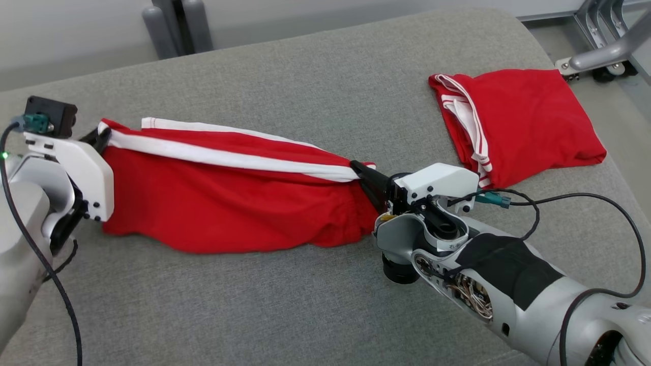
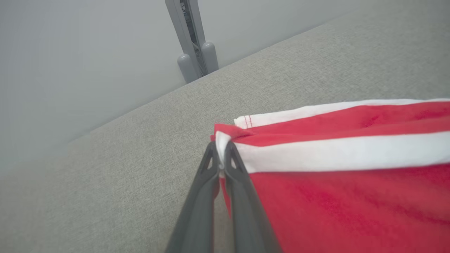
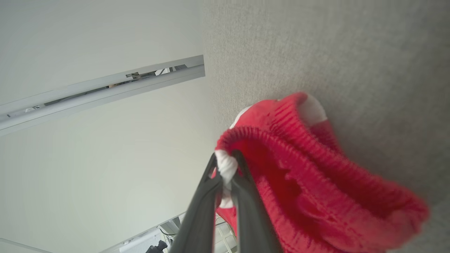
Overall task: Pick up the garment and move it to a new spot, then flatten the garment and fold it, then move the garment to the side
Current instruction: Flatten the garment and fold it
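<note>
No readable text, labels, brands or numbers anywhere. A band on the right arm's wrist joint carries small dark marks, too tiny to read. Both red garments bear plain white stripes, no print.

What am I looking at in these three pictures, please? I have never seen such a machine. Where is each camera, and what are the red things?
This is a robot with two arms. The head view looks down on a grey padded surface. The other two pictures come from cameras on each wrist, looking along that arm's dark fingers. The left gripper is shut on one end of the red garment, at its white stripe. The right gripper is shut on the other, gathered end. The garment hangs stretched between them, its lower edge on the surface. A second red garment lies folded at the far right, untouched.
</note>
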### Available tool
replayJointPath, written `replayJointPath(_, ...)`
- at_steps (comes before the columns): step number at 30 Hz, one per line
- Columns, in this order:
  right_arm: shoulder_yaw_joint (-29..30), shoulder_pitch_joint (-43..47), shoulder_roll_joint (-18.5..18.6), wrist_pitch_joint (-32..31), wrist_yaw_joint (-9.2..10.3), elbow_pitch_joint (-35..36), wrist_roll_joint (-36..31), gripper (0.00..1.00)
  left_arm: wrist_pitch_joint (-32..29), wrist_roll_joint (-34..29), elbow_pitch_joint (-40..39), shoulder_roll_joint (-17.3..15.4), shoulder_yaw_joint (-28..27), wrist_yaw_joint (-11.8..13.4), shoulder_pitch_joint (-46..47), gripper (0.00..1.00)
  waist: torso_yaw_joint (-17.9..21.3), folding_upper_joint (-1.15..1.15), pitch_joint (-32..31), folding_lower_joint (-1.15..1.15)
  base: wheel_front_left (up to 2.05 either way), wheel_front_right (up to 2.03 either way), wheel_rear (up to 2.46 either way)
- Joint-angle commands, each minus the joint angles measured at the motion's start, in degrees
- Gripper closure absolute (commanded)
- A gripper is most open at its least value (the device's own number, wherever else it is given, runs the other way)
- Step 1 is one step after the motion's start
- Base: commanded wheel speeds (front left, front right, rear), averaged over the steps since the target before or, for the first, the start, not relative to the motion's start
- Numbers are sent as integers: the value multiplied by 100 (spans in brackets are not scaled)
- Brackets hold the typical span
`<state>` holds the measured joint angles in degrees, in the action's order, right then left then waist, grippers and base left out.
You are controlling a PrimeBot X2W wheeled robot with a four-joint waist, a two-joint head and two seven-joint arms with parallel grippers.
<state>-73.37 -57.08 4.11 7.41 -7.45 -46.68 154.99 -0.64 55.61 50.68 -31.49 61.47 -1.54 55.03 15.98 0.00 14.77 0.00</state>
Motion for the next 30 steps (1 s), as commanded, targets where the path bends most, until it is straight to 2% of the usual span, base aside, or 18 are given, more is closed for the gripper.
replayJointPath(1, -10, -30, 17, -27, -7, -57, 72, 100, 68, -64, 113, 19, -2, -43, 150, 100, 47, 0, 59, 0, 0, 0, 0)
replayJointPath(4, -9, -106, -41, -94, -7, -173, 84, 98, 191, -131, 378, 134, 22, -91, 294, 100, 105, 0, 138, 0, 0, 0, 0)
replayJointPath(14, -9, -212, -96, -118, -6, -300, 189, 100, 518, -262, 1162, 483, 133, -290, 637, 100, 241, 0, 377, 0, 0, 0, 0)
replayJointPath(15, -9, -215, -98, -119, -6, -299, 172, 86, 532, -258, 1228, 511, 138, -302, 655, 100, 248, 0, 387, 0, 0, 0, 0)
replayJointPath(16, -9, -215, -98, -119, -6, -299, 172, 86, 532, -258, 1228, 511, 138, -302, 655, 100, 248, 0, 387, 0, 0, 0, 0)
replayJointPath(17, -9, -221, -99, -115, -6, -301, 153, 0, 537, -251, 1287, 539, 146, -319, 668, 100, 253, 0, 395, 0, 0, 0, 0)
replayJointPath(18, -9, -223, -100, -116, -6, -290, 153, 0, 547, -250, 1350, 567, 148, -313, 683, 56, 255, 0, 403, 0, 0, 0, 0)
replayJointPath(19, -9, -237, -102, -110, -6, -278, 90, 0, 600, -261, 1406, 591, 148, -311, 699, 4, 253, 0, 411, 0, 0, 0, 0)
replayJointPath(20, -10, -215, -103, -121, -6, -270, 74, 0, 655, -253, 1457, 617, 130, -281, 708, 0, 246, 0, 417, 0, 0, 0, 0)
replayJointPath(25, -10, -276, -106, -59, -6, -232, 134, 0, 1112, -279, 1643, 730, 71, -199, 844, 0, 185, 0, 414, 0, 0, 0, 0)
replayJointPath(30, -9, -280, -99, -19, -6, -403, -121, 0, 1445, -311, 1741, 833, -2, -172, 878, 0, 88, 0, 328, 0, 0, 0, 0)
